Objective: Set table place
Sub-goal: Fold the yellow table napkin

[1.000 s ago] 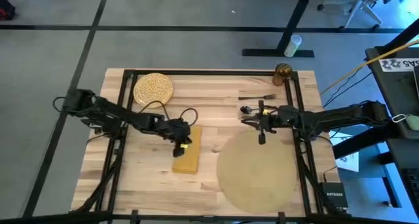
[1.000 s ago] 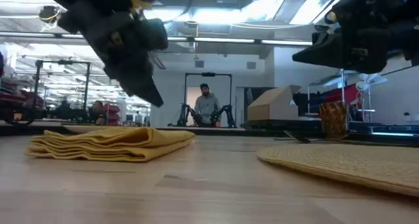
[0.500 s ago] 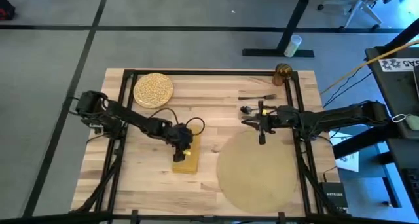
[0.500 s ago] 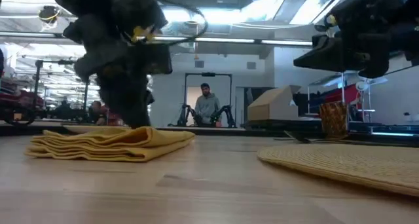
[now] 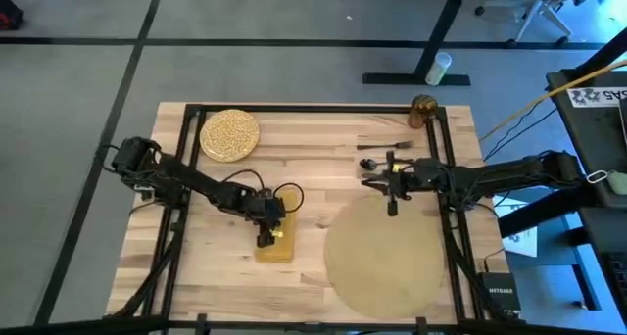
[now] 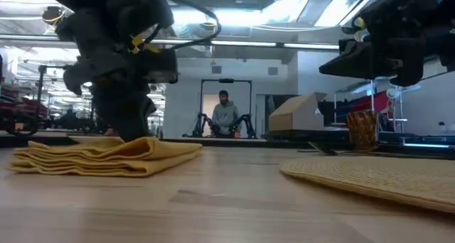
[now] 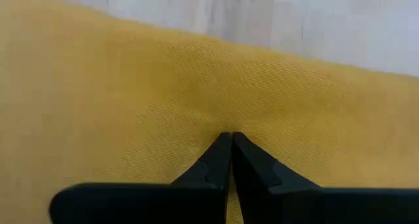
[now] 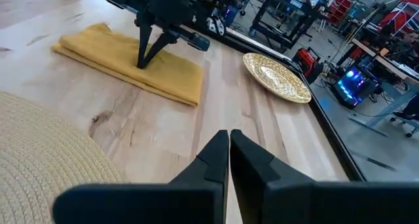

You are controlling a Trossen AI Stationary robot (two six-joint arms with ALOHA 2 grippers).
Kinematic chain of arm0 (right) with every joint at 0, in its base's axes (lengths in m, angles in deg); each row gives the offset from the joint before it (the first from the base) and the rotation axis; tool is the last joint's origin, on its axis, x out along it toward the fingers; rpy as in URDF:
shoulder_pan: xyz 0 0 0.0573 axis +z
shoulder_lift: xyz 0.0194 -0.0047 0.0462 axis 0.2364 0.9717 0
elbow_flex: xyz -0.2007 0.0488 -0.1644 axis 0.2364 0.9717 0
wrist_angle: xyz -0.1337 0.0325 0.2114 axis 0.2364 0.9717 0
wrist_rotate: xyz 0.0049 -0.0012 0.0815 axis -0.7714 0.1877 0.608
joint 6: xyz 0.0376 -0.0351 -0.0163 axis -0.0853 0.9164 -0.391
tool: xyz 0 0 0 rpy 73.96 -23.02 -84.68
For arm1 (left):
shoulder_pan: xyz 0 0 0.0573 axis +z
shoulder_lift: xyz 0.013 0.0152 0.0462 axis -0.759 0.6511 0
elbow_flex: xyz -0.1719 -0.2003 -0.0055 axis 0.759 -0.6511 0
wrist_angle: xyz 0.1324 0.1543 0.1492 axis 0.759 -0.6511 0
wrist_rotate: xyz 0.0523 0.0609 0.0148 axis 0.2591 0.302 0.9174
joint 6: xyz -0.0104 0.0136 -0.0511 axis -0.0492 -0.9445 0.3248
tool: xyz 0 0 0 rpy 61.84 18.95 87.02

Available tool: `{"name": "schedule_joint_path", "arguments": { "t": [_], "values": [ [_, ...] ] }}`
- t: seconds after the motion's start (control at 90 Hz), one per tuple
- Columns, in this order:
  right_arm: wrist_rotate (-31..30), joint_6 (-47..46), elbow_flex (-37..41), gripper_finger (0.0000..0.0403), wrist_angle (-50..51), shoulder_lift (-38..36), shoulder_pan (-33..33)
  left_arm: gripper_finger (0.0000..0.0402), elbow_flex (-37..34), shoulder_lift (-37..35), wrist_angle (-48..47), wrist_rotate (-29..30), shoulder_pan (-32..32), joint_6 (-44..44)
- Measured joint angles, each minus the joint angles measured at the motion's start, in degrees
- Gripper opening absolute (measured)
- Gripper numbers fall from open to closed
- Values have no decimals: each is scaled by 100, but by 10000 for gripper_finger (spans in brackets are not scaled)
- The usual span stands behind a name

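The butcher-block table [image 5: 313,159] lies under both my arms. Largest on it is the round tan placemat [image 5: 384,257], toward 4 o'clock of the table's middle. The yellow-speckled plate [image 5: 229,134] sits at 10 o'clock, near the far edge. The mustard napkin [image 5: 283,239] lies folded at about 7 o'clock, well apart from the placemat.

My left gripper [image 5: 265,239] is down on the napkin with its fingertips pressed together onto the cloth; in the left wrist view the fingers [image 7: 213,168] meet at a point on the yellow fabric, and I cannot tell whether any fold is pinched between them.

My right gripper [image 5: 391,208] hangs above the placemat's far rim, fingers clenched on nothing.

The amber glass [image 5: 423,110] stands at 1 o'clock by the far rail. A dark fork [image 5: 388,144] and spoon [image 5: 372,165] lie just beyond my right gripper.
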State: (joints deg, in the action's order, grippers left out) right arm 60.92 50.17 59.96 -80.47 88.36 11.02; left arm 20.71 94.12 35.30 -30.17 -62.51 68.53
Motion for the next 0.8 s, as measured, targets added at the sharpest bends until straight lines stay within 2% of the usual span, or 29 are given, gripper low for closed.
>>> {"name": "schedule_joint_path", "arguments": {
  "t": [0.278,0.678,0.8],
  "values": [
    [0,0,-2,1,21,-1,0,0,-111,-482,-750,322,-54,177],
    [-3,-2,-2,1,23,-1,0,0,-270,-830,-423,412,34,432],
    [-281,-46,-4,1,96,-25,0,0,-184,-830,-332,414,198,438]
  ]
}}
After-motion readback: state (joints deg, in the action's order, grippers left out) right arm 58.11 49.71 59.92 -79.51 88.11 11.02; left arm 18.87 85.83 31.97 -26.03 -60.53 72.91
